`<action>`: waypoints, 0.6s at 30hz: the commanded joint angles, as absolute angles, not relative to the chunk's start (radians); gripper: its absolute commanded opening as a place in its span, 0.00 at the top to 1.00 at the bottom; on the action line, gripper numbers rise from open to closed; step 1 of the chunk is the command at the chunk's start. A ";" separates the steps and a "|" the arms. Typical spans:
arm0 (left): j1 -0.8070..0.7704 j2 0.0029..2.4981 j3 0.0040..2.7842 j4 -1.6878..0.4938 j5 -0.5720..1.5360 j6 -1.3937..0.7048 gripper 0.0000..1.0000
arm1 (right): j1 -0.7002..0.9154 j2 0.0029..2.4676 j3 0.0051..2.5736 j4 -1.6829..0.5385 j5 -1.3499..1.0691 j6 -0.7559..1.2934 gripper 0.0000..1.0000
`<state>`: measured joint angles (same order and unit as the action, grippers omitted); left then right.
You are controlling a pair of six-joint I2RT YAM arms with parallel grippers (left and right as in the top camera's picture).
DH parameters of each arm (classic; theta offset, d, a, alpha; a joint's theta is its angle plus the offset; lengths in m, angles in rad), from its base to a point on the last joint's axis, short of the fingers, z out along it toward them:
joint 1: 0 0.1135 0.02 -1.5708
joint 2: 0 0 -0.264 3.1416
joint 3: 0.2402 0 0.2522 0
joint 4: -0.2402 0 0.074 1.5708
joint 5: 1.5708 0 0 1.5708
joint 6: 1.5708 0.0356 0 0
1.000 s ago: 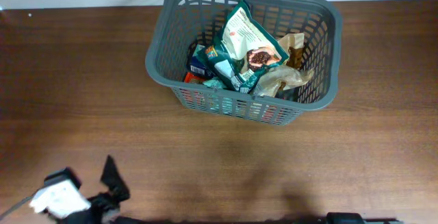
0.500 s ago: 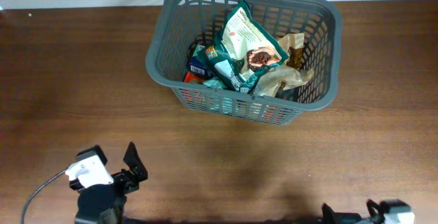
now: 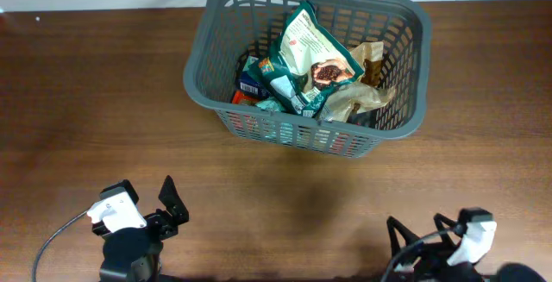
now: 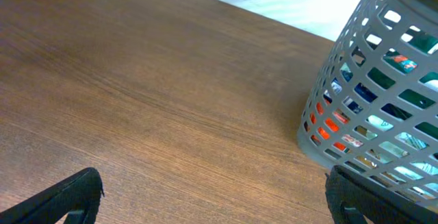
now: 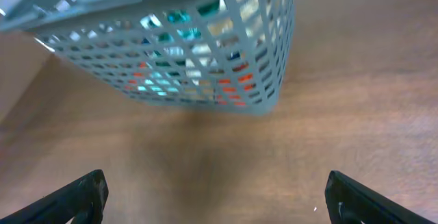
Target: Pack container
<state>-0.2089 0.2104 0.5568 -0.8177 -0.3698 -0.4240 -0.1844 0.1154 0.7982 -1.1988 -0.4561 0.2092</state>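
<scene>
The container (image 3: 197, 73) stands in the upper centre of the overhead frame, close to the far edge of the table (image 3: 86, 101), its long axis slightly skewed to that edge. Open tabletop surrounds it on the left, the right and the whole lower half of the frame. The table is dark brown with a fine wood grain. The container is dark grey plastic, rectangular with rounded corners, with a smooth rim and slotted lattice walls. Inside, a green and white pouch (image 3: 306, 45) lies uppermost, tilted against the contents. A crumpled tan wrapper (image 3: 358, 97) lies to its right and a blue packet (image 3: 250, 84) to its left. Orange and teal show through the slots in both wrist views, but the items behind them cannot be identified. The left gripper (image 4: 212, 203) sits at the lower left of the overhead frame, well apart from the container; its jaws stand wide apart with nothing between them, only bare wood. The right gripper (image 5: 215, 200) sits at the lower right edge, partly cut off by the frame, its jaws likewise spread wide and empty. In each wrist view only the dark fingertips enter at the bottom corners. The right wrist view is blurred.
</scene>
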 commanded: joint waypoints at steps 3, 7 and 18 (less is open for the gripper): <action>-0.205 0.210 0.550 -0.813 -0.365 -0.433 0.01 | -0.194 0.110 0.742 -1.188 -0.501 0.219 0.01; -0.205 0.210 0.550 -0.825 -0.362 -0.434 0.01 | -0.194 0.110 0.741 -1.180 -0.505 0.219 0.01; -0.204 0.210 0.550 -0.827 -0.362 -0.433 0.01 | -0.194 0.110 0.740 -1.181 -0.505 0.218 0.01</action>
<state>-0.2089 0.2104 0.5568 -0.8253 -0.3695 -0.4240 -0.1856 0.1154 0.7391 -1.1870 -0.4900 0.2104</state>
